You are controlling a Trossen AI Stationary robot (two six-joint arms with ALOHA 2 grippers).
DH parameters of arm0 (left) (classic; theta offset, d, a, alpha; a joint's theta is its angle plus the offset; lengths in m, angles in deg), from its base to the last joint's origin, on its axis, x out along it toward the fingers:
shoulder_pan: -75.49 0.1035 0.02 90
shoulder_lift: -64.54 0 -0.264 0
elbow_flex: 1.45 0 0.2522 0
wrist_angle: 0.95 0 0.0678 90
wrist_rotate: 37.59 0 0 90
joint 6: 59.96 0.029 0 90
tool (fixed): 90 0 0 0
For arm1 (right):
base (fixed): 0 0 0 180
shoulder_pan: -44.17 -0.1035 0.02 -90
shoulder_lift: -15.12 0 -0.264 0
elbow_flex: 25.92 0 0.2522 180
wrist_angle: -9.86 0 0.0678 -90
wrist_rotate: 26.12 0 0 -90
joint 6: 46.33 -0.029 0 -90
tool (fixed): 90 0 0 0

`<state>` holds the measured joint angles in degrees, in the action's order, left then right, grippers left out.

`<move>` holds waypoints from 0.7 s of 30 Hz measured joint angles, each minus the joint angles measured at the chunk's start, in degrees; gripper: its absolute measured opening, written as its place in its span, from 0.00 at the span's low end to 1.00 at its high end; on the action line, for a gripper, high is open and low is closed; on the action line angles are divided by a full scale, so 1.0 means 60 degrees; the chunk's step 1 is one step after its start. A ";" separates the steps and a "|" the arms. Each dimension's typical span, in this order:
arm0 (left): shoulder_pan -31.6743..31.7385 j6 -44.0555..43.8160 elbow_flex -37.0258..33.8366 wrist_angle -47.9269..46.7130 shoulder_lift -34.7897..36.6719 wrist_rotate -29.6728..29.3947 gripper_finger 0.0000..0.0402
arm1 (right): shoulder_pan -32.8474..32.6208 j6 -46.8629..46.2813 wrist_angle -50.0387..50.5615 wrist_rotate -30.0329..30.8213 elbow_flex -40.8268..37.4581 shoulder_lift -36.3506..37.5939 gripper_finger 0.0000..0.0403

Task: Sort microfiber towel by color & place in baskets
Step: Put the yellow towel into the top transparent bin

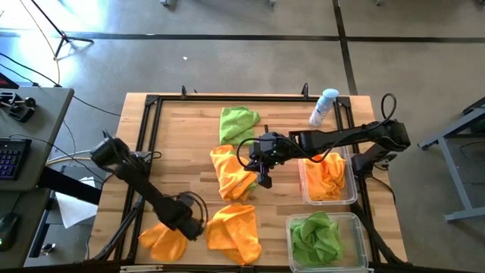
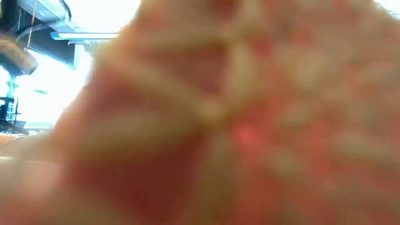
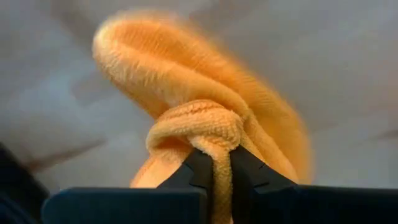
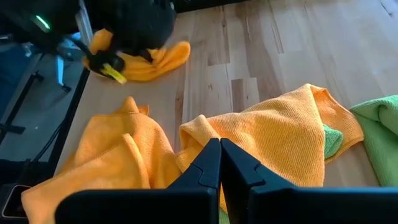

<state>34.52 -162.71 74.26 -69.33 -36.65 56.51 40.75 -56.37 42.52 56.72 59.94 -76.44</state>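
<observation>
Several orange towels and one lime green towel (image 1: 239,121) lie on the wooden table. My left gripper (image 1: 193,224) is at the near left corner, shut on an orange towel (image 1: 163,239). My right gripper (image 1: 264,180) is shut, its tips at the right edge of the middle orange towel (image 1: 227,171), seen in the right wrist view as a spread cloth (image 4: 280,137). Another orange towel (image 1: 235,231) lies near the front edge. Two clear baskets stand at the right: the far one (image 1: 353,199) holds orange cloth, the near one (image 1: 358,220) holds green cloth. My left gripper pinches a bunched fold (image 3: 199,124) of the orange towel between its two fingers (image 3: 249,171); several layers bulge out past the tips. In the right wrist view the rest of the towel (image 4: 158,59) lies on the table. My right gripper's shut tips (image 4: 219,149) stand at the middle orange towel's edge; I cannot tell whether they touch it.
A white-and-blue spray bottle (image 1: 324,106) stands at the far right of the table. A black frame (image 1: 151,102) runs around the tabletop. A blurred orange cloth (image 2: 237,125) fills the low view. Bare wood (image 1: 182,144) shows at the far left.
</observation>
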 joint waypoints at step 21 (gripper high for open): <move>0.2613 0.5608 0.0297 -0.2136 0.6364 -0.6268 0.00 | 0.0004 -0.1841 -0.1191 0.2189 0.0000 0.0000 0.00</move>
<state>50.20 -129.06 76.04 -82.15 1.54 18.91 40.77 -67.42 35.37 69.86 59.94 -76.44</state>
